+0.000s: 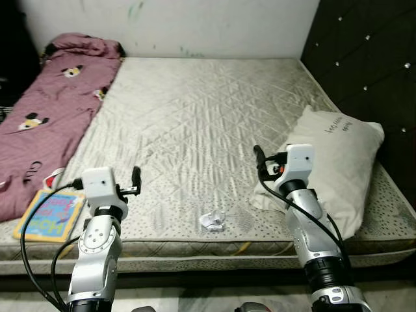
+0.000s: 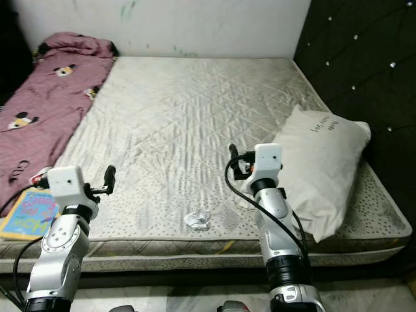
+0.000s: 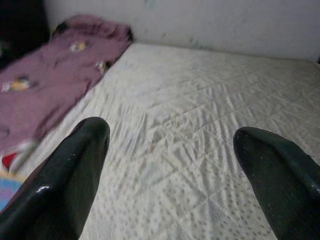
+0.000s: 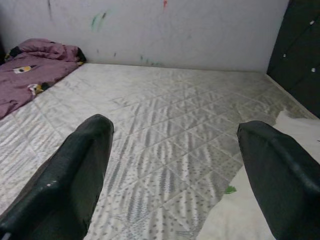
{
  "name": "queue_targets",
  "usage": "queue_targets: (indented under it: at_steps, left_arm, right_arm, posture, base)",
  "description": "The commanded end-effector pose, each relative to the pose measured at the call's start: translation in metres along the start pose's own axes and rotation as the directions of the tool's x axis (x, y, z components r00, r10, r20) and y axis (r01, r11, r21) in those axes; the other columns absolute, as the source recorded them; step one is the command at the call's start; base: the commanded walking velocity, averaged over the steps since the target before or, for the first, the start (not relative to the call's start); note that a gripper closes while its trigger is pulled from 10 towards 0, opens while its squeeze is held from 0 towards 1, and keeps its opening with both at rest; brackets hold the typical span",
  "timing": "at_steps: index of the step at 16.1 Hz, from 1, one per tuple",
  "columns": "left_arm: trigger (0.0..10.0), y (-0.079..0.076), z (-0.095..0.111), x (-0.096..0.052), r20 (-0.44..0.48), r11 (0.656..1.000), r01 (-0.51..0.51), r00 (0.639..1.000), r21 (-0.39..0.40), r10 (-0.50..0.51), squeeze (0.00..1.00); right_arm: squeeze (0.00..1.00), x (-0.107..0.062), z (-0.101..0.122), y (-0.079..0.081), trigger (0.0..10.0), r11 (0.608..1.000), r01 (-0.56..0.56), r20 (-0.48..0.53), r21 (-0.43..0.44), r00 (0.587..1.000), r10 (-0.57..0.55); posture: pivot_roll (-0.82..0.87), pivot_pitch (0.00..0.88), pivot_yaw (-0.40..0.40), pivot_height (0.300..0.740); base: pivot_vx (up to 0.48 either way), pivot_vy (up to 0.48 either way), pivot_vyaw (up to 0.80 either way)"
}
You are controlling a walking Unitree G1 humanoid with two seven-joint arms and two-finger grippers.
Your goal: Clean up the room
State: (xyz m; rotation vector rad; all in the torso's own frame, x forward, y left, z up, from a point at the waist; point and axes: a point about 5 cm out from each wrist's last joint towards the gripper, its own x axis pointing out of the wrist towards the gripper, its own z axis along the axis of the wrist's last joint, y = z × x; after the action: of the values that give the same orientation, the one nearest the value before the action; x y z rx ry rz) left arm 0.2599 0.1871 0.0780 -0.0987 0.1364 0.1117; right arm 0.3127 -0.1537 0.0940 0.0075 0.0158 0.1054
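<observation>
The left gripper (image 1: 136, 179) hangs over the near edge of the mattress (image 1: 195, 117) at lower left of the frame, fingers spread wide and holding nothing. The right gripper (image 1: 259, 159) hovers right of centre, just beside the white pillow (image 1: 335, 162), its fingers (image 4: 75, 180) also wide apart and empty. Between the two arms, low in the frame near the mattress's front edge, lies a small crumpled white scrap (image 1: 213, 220). A colourful book (image 1: 49, 214) sits at lower left, touching the maroon blanket (image 1: 49, 117) that runs up the left side to the wall (image 1: 195, 26).
</observation>
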Motion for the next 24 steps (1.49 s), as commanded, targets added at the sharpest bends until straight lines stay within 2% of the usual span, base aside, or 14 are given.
queue_targets:
  at_steps: [1,2,3,20,24]
  left_arm:
    - [10.0,-0.0015,0.0048,0.0014,0.005,1.000,0.017,1.000,-0.013,-0.017,0.00]
    - [10.0,0.0000,0.0040,-0.0018,0.010,1.000,0.011,1.000,0.017,-0.011,0.00]
    - [10.0,0.0016,0.0009,-0.0047,-0.003,1.000,-0.013,1.000,0.021,0.013,0.00]
    - [10.0,0.0031,-0.0003,-0.0044,-0.019,0.999,-0.035,0.999,-0.023,0.035,0.00]
    - [10.0,0.0025,0.0007,-0.0030,-0.016,0.999,-0.034,0.999,-0.023,0.033,0.00]
  right_arm:
    - [0.00,0.0028,0.0058,-0.0007,10.0,1.000,0.002,0.013,-0.004,1.000,-0.002]
    - [0.00,0.0019,0.0044,-0.0002,10.0,1.000,-0.003,-0.004,0.029,1.000,0.003]
    - [0.00,0.0006,0.0036,-0.0013,10.0,1.000,0.002,-0.008,0.021,1.000,-0.001]
    - [0.00,0.0008,0.0038,0.0043,10.0,0.998,-0.065,-0.012,0.018,0.998,0.065]
    - [0.00,0.0022,0.0041,0.0061,10.0,0.996,-0.083,-0.016,0.020,0.996,0.084]
  posture:
    - [-0.04,0.000,-0.019,0.740]
    - [-0.04,0.001,-0.020,0.740]
    - [-0.04,0.009,-0.021,0.740]
    - [-0.04,0.000,-0.036,0.740]
    - [-0.04,0.002,-0.038,0.696]
  base:
    - [0.000,0.000,0.00]
    - [0.000,0.000,0.00]
    - [0.000,0.000,0.00]
    - [0.000,0.000,0.00]
    - [0.000,0.000,0.00]
